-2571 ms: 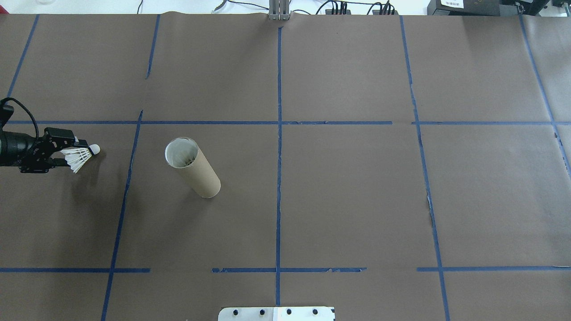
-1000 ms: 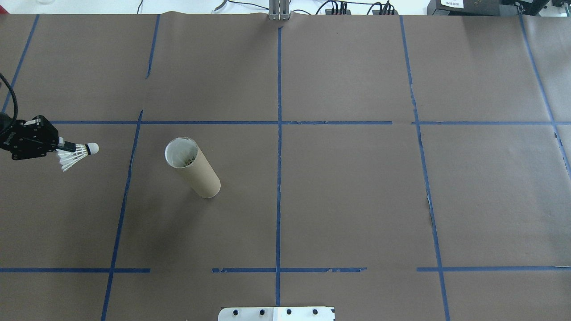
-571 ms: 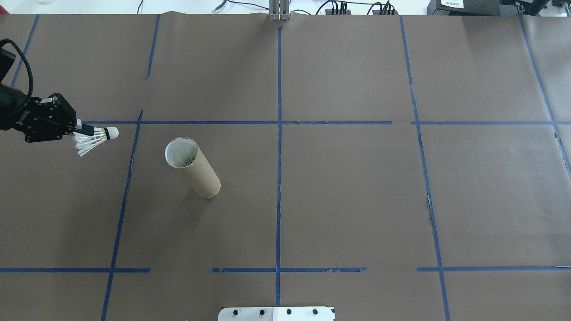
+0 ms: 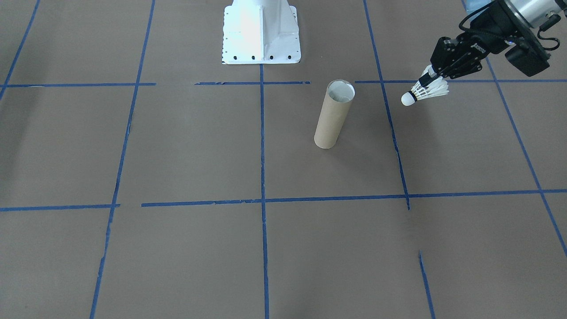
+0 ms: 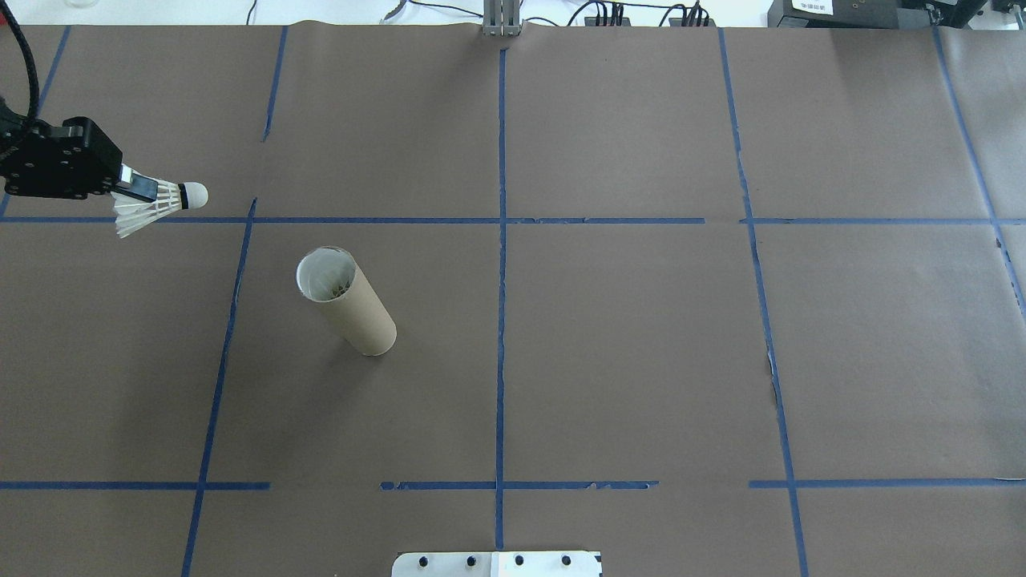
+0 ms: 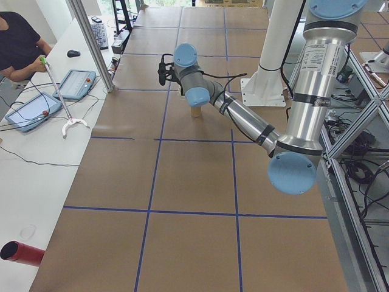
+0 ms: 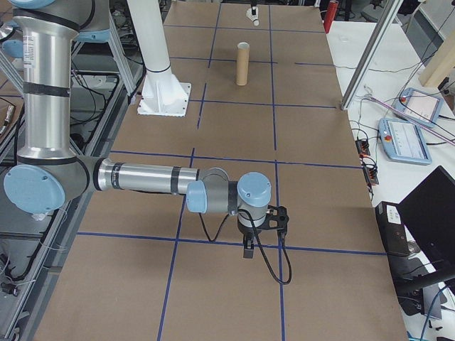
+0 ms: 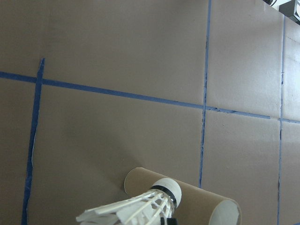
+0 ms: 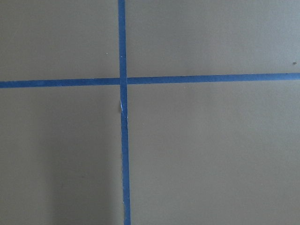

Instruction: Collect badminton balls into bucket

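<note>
A white feather shuttlecock (image 5: 156, 207) hangs in the air at the table's left side, its cork tip pointing toward the middle. My left gripper (image 5: 138, 190) is shut on its feather skirt; the front-facing view shows the same gripper (image 4: 428, 79) and shuttlecock (image 4: 423, 92). The bucket (image 5: 349, 304), a brown cardboard tube with a whitish inside, stands upright to the right of the shuttlecock and nearer the robot, apart from it. In the left wrist view the shuttlecock (image 8: 140, 209) overlaps the bucket (image 8: 204, 201). My right gripper (image 7: 249, 246) hovers high over the table far from both; I cannot tell its state.
The white metal base (image 5: 497, 563) sits at the table's near edge. Blue tape lines (image 5: 501, 240) divide the brown paper cover. A metal post (image 5: 502, 18) and cables stand at the far edge. A person (image 6: 18, 39) sits at a side table with tablets.
My left gripper has carried the shuttlecock toward the table's far side and a little right, from beside the bucket's mouth to beyond the cross tape line. The bucket has not moved.
</note>
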{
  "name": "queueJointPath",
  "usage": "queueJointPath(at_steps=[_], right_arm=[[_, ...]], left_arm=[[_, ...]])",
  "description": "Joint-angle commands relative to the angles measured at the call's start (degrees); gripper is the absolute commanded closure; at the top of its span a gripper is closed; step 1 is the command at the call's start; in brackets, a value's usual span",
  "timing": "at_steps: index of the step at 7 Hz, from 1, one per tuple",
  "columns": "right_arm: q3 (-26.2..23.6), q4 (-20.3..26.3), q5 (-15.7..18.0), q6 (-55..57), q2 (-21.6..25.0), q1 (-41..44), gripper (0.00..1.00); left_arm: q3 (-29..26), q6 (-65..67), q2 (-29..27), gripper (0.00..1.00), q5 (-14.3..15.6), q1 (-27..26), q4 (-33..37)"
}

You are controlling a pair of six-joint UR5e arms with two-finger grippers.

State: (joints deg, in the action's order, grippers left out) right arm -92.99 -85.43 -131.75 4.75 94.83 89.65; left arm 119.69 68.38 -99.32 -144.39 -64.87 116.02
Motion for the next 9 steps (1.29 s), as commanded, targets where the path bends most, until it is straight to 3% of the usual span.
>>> queueJointPath(at_steps=[1, 2, 3, 4, 5, 7, 9], right_arm=[[0.0, 0.0, 0.0, 0.0, 0.0, 0.0, 0.00], [0.0, 0.0, 0.0, 0.0, 0.0, 0.0, 0.00], [0.0, 0.0, 0.0, 0.0, 0.0, 0.0, 0.00], [0.0, 0.0, 0.0, 0.0, 0.0, 0.0, 0.00], [0.0, 0.0, 0.0, 0.0, 0.0, 0.0, 0.00], [0.0, 0.0, 0.0, 0.0, 0.0, 0.0, 0.00], [0.0, 0.0, 0.0, 0.0, 0.0, 0.0, 0.00]], left_arm=[[7.1, -3.7, -1.7, 1.00, 2.4, -0.6, -12.3], [8.7, -3.9, -4.4, 1.00, 4.0, -0.4, -17.7], [10.8, -4.0, -8.6, 1.00, 7.9, 1.0, -25.8], [12.8, -4.1, -15.7, 1.00, 13.3, 4.2, -37.7], [13.0, -8.7, -23.8, 1.00, 15.4, 5.9, -50.6], [13.8, -9.8, -32.5, 1.00, 25.1, 13.6, -64.2], [13.6, -9.8, -37.2, 1.00, 34.1, 21.2, -72.7]])
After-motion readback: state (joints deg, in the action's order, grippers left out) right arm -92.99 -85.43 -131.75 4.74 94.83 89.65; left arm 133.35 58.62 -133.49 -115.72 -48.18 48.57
